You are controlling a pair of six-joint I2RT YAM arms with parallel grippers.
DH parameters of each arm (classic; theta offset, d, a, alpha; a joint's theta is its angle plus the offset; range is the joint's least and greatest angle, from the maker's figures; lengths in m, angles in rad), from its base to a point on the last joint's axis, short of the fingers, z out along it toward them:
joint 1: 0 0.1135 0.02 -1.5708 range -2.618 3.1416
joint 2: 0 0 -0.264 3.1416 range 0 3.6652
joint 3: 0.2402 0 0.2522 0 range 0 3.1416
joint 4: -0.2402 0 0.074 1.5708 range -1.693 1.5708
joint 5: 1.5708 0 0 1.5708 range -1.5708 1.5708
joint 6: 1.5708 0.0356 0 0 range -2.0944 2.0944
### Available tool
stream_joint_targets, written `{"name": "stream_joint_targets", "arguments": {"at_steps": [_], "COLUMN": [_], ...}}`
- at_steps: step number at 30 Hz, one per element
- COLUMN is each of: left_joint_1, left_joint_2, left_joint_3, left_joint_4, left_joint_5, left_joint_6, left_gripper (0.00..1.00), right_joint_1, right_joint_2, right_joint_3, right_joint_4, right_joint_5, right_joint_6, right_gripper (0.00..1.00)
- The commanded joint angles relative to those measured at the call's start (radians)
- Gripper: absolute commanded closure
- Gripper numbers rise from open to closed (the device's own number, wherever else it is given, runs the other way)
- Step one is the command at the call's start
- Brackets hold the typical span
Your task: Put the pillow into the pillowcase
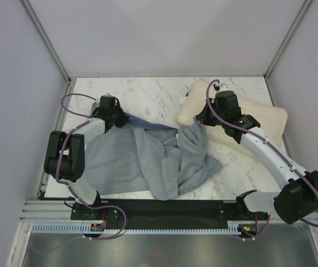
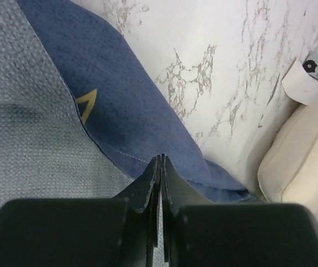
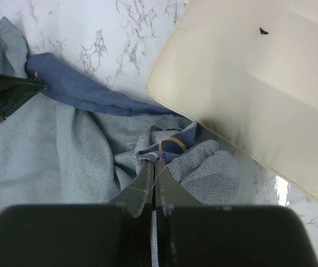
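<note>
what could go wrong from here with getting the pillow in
Only the right gripper pinches the pillowcase, and only at its tips, so the fabric may slip free. The case lies bunched with no open mouth showing, so the pillow, lying outside it, could snag.

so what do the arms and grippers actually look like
The left arm and right arm are white links between chunky black joint housings, each trailed by a purple cable. The left gripper and right gripper have matte black fingers tapering to thin wedge tips. No markings are visible.
</note>
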Motion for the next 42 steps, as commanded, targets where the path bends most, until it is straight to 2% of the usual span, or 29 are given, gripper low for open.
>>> {"name": "stream_joint_targets", "arguments": {"at_steps": [1,2,4,5,6,7,8,9,11,18,19,20,21,24,27,29,32,34,35,36,37,38,42], "left_joint_1": [0.009,0.010,0.009,0.009,0.006,0.004,0.003,0.000,-0.003,-0.005,-0.016,-0.020,-0.025,-0.026,-0.026,-0.026,-0.026,-0.025,-0.022,-0.019,-0.008,0.000,0.070], "left_joint_2": [0.058,0.066,0.084,0.089,0.086,0.081,0.068,0.057,0.023,-0.113,-0.138,-0.159,-0.175,-0.189,-0.125,-0.069,0.001,0.043,0.060,0.096,0.109,0.119,0.106], "left_joint_3": [0.035,0.041,0.048,0.047,0.041,0.036,0.030,0.015,-0.002,-0.105,-0.125,-0.146,-0.187,-0.212,-0.168,-0.148,-0.099,-0.059,-0.038,0.004,0.025,0.066,0.128], "left_joint_4": [0.056,0.057,0.056,0.057,0.056,0.056,0.056,0.056,0.056,0.056,0.056,0.074,0.092,0.131,0.126,0.139,0.171,0.172,0.172,0.172,0.166,0.147,0.090], "left_joint_5": [-0.032,-0.027,-0.012,-0.010,-0.013,-0.018,-0.030,-0.051,-0.072,-0.167,-0.177,-0.185,-0.200,-0.199,-0.150,-0.136,-0.116,-0.128,-0.128,-0.128,-0.128,-0.157,-0.181], "left_joint_6": [-0.042,-0.045,-0.050,-0.053,-0.053,-0.054,-0.055,-0.055,-0.045,-0.025,-0.034,-0.050,-0.056,-0.065,-0.055,-0.064,-0.074,-0.064,-0.056,-0.056,-0.041,-0.030,-0.024], "left_gripper": [0.93,0.89,0.85,0.78,0.68,0.49,0.40,0.36,0.29,0.24,0.21,0.10,0.05,0.01,0.04,0.12,0.18,0.28,0.38,0.38,0.71,0.97,0.98], "right_joint_1": [0.000,0.000,0.000,0.000,0.000,0.000,-0.002,0.000,-0.002,0.000,-0.002,0.000,0.000,0.000,0.001,0.001,0.000,0.000,0.000,0.001,0.000,0.000,0.000], "right_joint_2": [-0.045,-0.045,-0.050,-0.050,-0.048,-0.050,-0.048,-0.050,-0.050,-0.056,-0.060,-0.062,-0.063,-0.064,-0.063,-0.068,-0.079,-0.085,-0.086,-0.090,-0.091,-0.093,-0.088], "right_joint_3": [0.017,0.017,0.020,0.023,0.025,0.026,0.028,0.028,0.028,0.020,0.019,0.017,0.016,0.016,0.017,0.017,0.019,0.020,0.026,0.028,0.028,0.028,0.014], "right_joint_4": [0.020,0.016,0.013,0.011,0.011,0.010,0.011,0.010,0.011,0.010,0.008,0.008,0.008,0.008,0.008,0.008,0.005,0.002,0.002,-0.003,-0.007,-0.009,-0.013], "right_joint_5": [0.015,0.015,0.038,0.038,0.037,0.035,0.034,0.032,0.028,0.023,0.023,0.025,0.032,0.026,0.023,0.025,0.025,0.028,0.026,0.028,0.031,0.031,0.025], "right_joint_6": [0.007,0.004,0.000,0.000,0.001,0.000,0.001,0.000,0.001,0.001,0.001,0.001,0.001,0.001,0.004,0.006,0.006,0.006,0.003,0.004,0.001,0.001,-0.008], "right_gripper": [1.00,1.00,1.00,1.00,1.00,1.00,1.00,1.00,1.00,1.00,1.00,1.00,1.00,1.00,1.00,1.00,1.00,1.00,1.00,1.00,1.00,1.00,1.00]}}
